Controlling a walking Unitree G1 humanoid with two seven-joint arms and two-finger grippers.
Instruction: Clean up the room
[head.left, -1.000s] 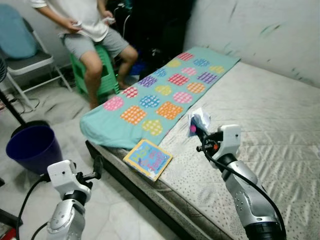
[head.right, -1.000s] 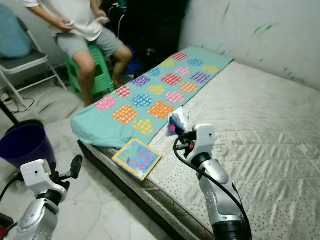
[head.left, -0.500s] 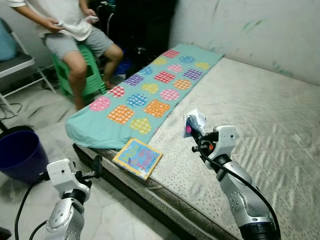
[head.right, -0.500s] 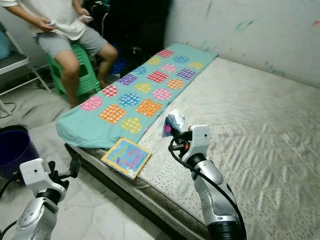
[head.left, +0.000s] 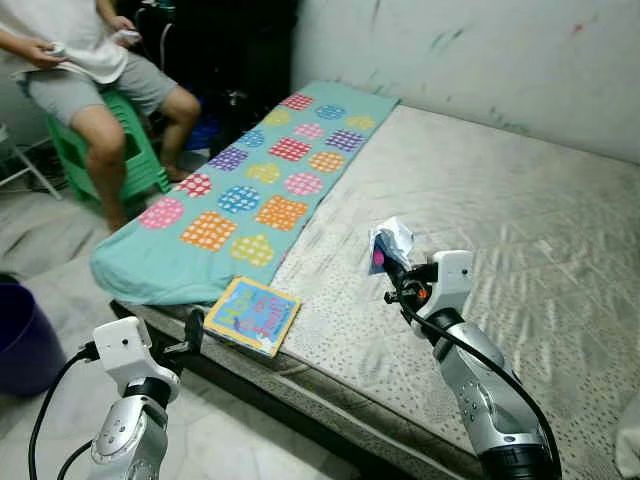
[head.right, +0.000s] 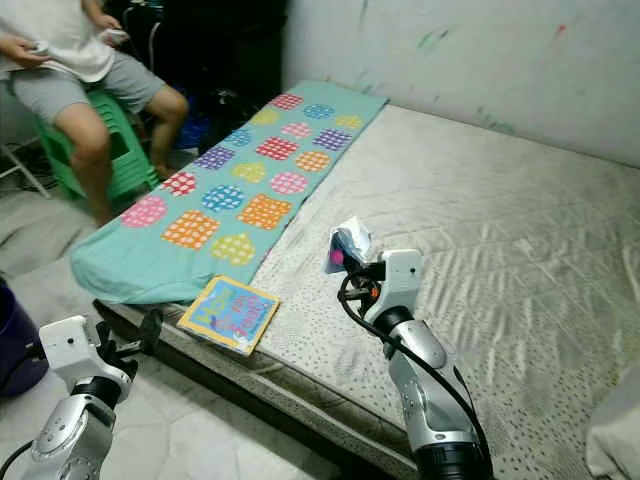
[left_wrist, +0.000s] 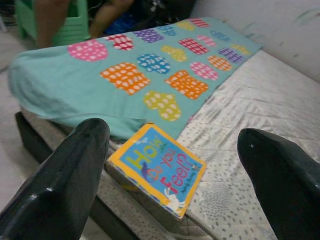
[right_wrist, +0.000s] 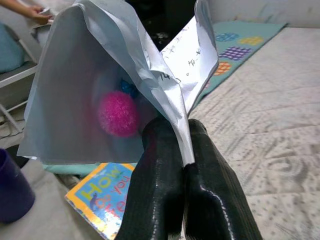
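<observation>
Right gripper (head.left: 392, 272) pinched tight on silvery wrapper (right_wrist: 107, 85), held above the mattress (head.left: 520, 230). Left gripper (head.left: 192, 335) spread wide, empty, raised by bed edge. Book (head.left: 252, 315) on the mattress corner, not yet collected; purple bin (head.left: 22, 335) on floor nearby. Task early, approx.

Bed (head.left: 520, 200) with a bare, pale quilted mattress set against a marked white wall. A teal cloth (head.left: 250, 190) printed with coloured dotted patches lies lengthwise along the mattress's left side, its near end draped over the edge. A children's picture book (head.left: 252, 315) with a yellow border rests flat at the mattress's front edge, just beside the cloth's near end, one corner overhanging the dark bed frame.
</observation>
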